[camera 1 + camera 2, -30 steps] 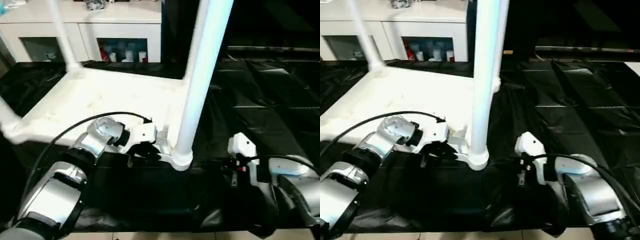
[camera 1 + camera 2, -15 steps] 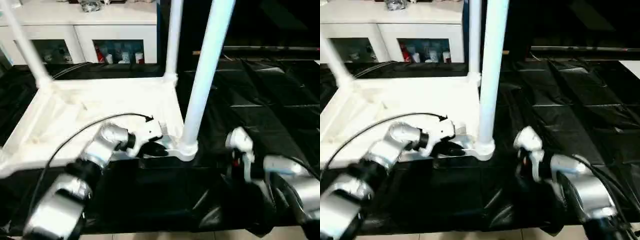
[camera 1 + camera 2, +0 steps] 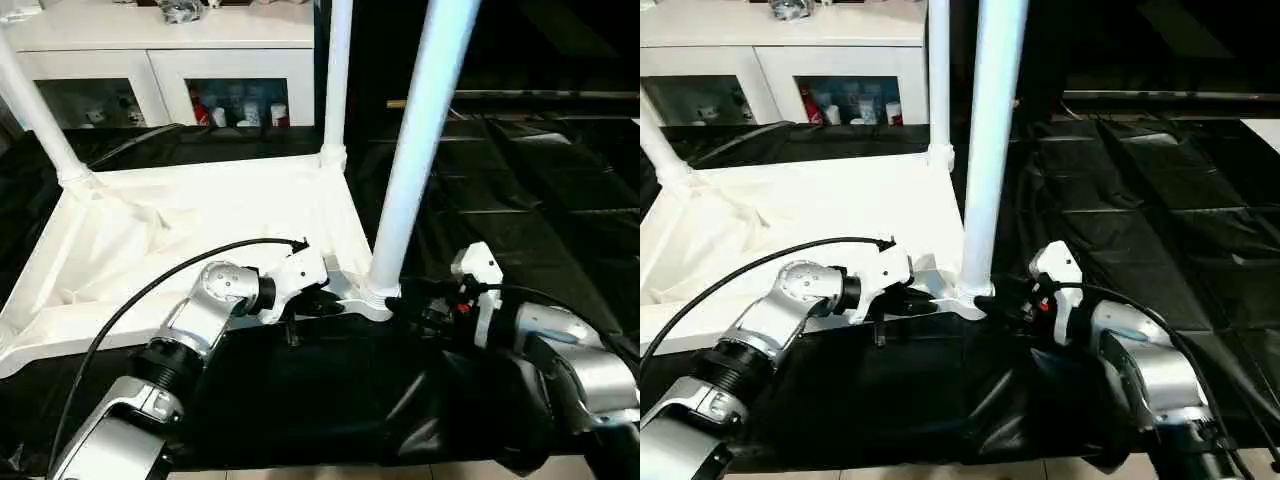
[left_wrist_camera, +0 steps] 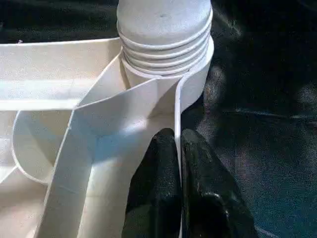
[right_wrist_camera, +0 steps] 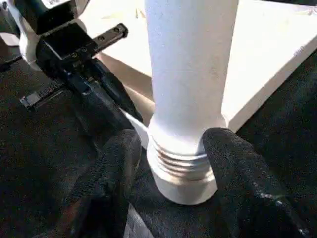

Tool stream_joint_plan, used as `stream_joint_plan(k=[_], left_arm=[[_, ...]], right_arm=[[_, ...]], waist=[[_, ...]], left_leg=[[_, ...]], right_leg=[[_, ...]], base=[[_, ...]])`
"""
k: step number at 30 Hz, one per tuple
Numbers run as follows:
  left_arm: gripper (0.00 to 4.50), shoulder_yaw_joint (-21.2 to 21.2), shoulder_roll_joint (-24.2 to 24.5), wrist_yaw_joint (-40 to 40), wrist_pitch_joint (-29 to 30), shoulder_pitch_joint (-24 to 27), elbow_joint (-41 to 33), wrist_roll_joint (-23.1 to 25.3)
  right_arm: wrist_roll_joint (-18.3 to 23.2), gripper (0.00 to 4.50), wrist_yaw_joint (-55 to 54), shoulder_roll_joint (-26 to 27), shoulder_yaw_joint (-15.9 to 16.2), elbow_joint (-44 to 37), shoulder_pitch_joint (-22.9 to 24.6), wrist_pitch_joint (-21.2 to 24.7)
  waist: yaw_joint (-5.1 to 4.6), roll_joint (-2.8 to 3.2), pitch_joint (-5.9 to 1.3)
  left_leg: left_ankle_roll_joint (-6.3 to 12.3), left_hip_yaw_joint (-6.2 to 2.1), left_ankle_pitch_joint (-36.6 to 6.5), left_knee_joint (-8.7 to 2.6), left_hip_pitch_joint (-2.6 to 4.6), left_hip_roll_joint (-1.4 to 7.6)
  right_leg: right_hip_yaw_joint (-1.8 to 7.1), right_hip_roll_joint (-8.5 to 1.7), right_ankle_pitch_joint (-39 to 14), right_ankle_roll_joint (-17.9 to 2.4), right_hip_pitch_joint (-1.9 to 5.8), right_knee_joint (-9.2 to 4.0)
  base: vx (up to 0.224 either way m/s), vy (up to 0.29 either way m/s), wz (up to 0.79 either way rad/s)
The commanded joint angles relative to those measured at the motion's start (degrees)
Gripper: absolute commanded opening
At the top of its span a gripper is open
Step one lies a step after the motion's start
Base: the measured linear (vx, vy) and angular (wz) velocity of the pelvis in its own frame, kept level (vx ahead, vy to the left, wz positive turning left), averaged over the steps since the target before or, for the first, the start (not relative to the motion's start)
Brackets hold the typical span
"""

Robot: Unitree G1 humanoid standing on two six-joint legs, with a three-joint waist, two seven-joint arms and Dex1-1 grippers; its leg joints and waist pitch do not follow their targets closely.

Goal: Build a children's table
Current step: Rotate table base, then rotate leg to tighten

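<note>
White leg (image 5: pixel 190 89) now flanked by right pincer (image 5: pixel 171 163), not clenched; left pincer (image 4: pixel 178 168) pinching tabletop (image 3: pixel 200 215) rim; tightening next.

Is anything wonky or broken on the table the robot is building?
Nothing looks broken. One thing stands out: the near leg still shows its screw threads above the corner socket, so it seems not fully screwed in. The left gripper pinches the tabletop's rim.
</note>
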Motion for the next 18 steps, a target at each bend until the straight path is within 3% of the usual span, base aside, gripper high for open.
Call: stream_joint_plan(k=[1,8,18], left_arm=[[0.0,-0.48,-0.49,-0.85,0.74,1.77,-0.95,-1.45],[0.0,-0.49,-0.28,-0.88,0.44,1.16,-0.58,-1.15],[0.0,-0.17,-0.48,-0.61,0.7,0.23,0.56,-1.14]], right_arm=[[-1.61,2.77,-0.89,0.4,1.2,1.8,-2.03,-1.19],[-4.1,3.43,-2.0,1.17,2.97,4.21,-3.66,-1.87],[-4.27,3.43,-1.9,3.03,3.72,6.77,-5.66,-3.43]], waist=[[0.45,-1.35,-3.37],[0.5,-1.32,-3.31],[0.58,-1.31,-3.32]], left_leg=[[3.81,0.83,-9.01,-3.35,-0.34,-0.89],[3.63,0.88,-9.03,-3.34,-0.37,-0.94],[3.78,0.91,-8.77,-3.35,-0.31,-0.91]], right_leg=[[1.29,-1.9,-9.24,-13.1,3.13,-4.23],[1.3,-1.9,-9.73,-12.77,3.08,-4.23],[1.33,-1.87,-8.48,-13.1,3.09,-4.11]], base=[[0.0,0.0,0.0],[0.0,0.0,0.0],[0.0,0.0,0.0]])
